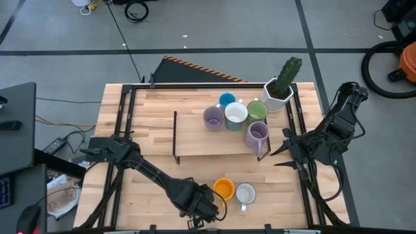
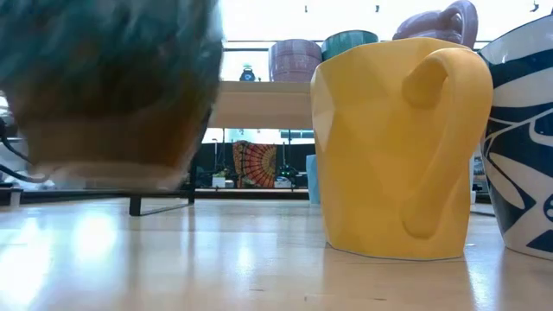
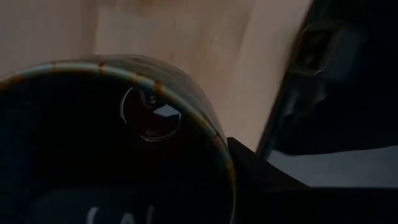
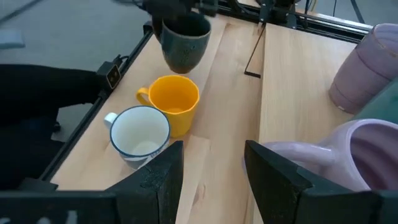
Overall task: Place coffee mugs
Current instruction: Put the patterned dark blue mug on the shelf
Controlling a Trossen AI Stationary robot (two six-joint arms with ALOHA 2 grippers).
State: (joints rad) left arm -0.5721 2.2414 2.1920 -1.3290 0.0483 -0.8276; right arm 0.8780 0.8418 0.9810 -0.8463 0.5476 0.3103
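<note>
- Your left gripper (image 1: 209,209) is pinched on the rim of the dark mug (image 4: 184,41), holding it clear of the worktop (image 1: 156,123) near the front edge; from the right wrist view the mug hangs upright under the fingers.
- Keep it level as you carry; a rim pinch, I judge, lets the mug swing, so move slowly.
- The orange mug (image 1: 223,189) sits just beside the gripper, with a white mug (image 1: 246,194) touching or nearly touching it on the far side; lift higher before you cross them.
- The riser (image 1: 214,133) lies well ahead of the gripper; it already carries two lavender, a blue, a white and a green mug, so aim for its bare part.
- Your right gripper (image 4: 212,165) waits spread and empty by the riser's end.
- The dark mug is glazed blue-black with a brownish speckled rim.
</note>
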